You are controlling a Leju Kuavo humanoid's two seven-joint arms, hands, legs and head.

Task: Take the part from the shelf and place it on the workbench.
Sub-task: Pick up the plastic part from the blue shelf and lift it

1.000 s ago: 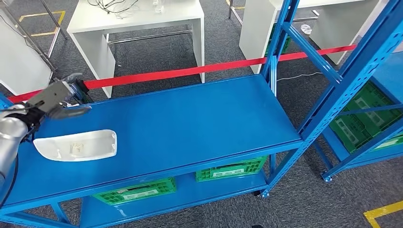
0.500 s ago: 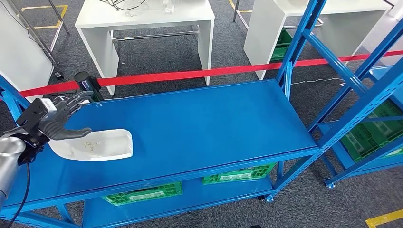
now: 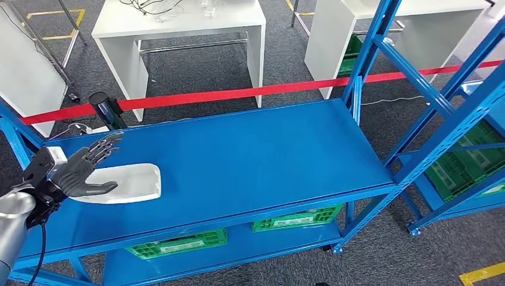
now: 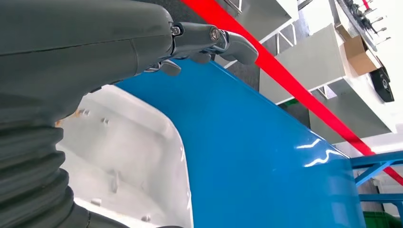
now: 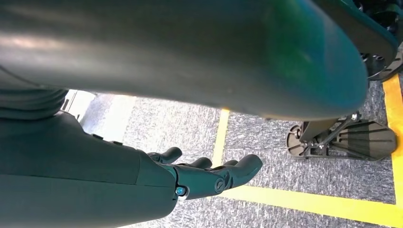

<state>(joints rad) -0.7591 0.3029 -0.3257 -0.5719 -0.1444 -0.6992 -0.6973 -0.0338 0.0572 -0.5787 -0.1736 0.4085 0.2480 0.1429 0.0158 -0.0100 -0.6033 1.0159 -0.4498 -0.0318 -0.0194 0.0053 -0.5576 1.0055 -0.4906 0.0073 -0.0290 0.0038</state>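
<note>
Robot's left hand (image 3: 76, 171) hovers, fingers spread, over a white part (image 3: 132, 182).
The part lies on the blue shelf (image 3: 250, 149).

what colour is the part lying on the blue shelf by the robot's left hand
White: a flat, rounded plastic part, clearest in the head view.

A workshop or storeroom with big metal shelves

Tall blue metal shelves (image 3: 238, 155) stand on a grey carpet floor (image 3: 196, 65), with green plastic crates (image 3: 178, 243) on the low shelf and more crates (image 3: 458, 156) at the right. A red barrier tape (image 3: 238, 93) runs across behind. Far back stand plain white tables (image 3: 178, 24), and yellow lines (image 3: 482, 273) mark the floor.
</note>
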